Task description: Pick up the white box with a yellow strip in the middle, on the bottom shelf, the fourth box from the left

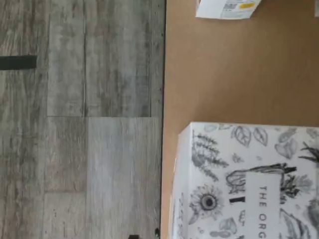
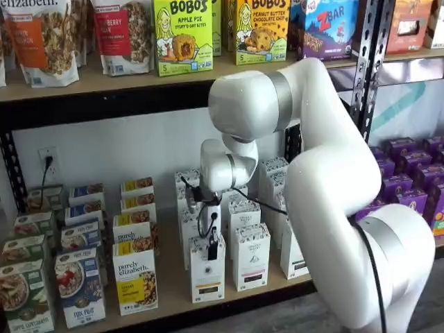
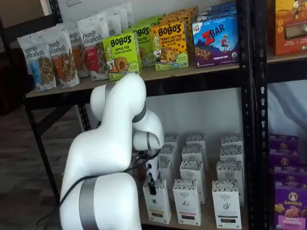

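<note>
The white box (image 2: 207, 277) stands at the front of the bottom shelf (image 2: 173, 295), with a dark-speckled top and a pale yellow band. It also shows in a shelf view (image 3: 158, 205). My gripper (image 2: 211, 244) hangs right at its top, black fingers down over the top front edge; no gap shows between them. It shows the same way in a shelf view (image 3: 152, 184). The wrist view looks down on the box's botanical-printed top (image 1: 244, 184) and the tan shelf board (image 1: 224, 74).
Matching white cartons with black bands (image 2: 250, 258) stand right beside and behind the box. Purely elizabeth boxes (image 2: 135, 284) stand to its left. The upper shelf with Bobo's boxes (image 2: 182, 35) is overhead. A black rack upright (image 2: 368, 62) and purple boxes (image 2: 409, 180) are at right.
</note>
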`<state>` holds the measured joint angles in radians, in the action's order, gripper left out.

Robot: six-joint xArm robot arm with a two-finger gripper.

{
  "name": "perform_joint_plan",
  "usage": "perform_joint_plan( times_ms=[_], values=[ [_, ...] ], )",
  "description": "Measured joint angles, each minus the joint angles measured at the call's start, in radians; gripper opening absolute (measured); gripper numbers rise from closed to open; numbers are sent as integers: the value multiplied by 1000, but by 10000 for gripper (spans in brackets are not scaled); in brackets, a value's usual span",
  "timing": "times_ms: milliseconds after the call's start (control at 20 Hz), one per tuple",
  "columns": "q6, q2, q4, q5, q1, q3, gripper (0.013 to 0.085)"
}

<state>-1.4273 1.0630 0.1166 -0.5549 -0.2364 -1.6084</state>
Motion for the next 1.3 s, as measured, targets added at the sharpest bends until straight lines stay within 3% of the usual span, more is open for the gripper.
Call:
perform_joint_plan(
  times_ms=[750, 950, 1300],
  values=[
    [18, 43, -27, 41, 3, -23, 850],
    [-8, 59, 5, 8, 4, -55, 850],
    [-15, 72, 14, -9, 4, -82, 850]
  ],
)
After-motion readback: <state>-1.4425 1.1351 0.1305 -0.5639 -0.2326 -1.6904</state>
